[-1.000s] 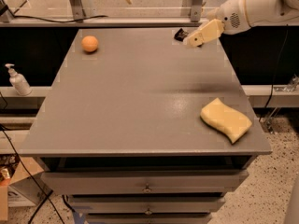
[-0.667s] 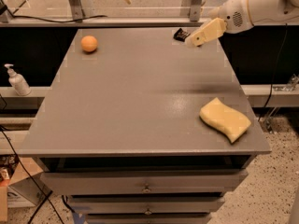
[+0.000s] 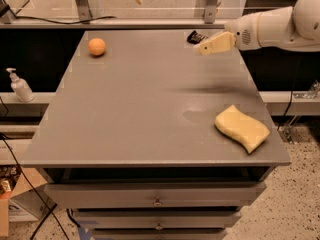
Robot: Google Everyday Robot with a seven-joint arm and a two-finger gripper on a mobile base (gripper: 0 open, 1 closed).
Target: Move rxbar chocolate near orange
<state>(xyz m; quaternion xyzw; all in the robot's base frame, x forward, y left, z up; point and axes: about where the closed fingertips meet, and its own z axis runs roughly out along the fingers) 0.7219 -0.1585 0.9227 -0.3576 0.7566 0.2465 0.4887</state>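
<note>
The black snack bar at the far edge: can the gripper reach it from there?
Probably yes: the gripper hangs higher than the rxbar chocolate at the far edge of the table, nothing between them.

The grey table (image 3: 150, 109) carries three things. The orange (image 3: 97, 47) sits near the far left corner, at about 11 o'clock from the table's middle. The rxbar chocolate (image 3: 196, 36) lies at the far edge, at about 1 o'clock, well apart from the orange. The tool (image 3: 202, 49) reaches in from the right at 1 o'clock, its tip higher than the bar; they do not touch. A wavy yellow sponge (image 3: 242, 128) lies at 4 o'clock. A pump bottle (image 3: 20, 86) stands off the table at 9 o'clock.
</note>
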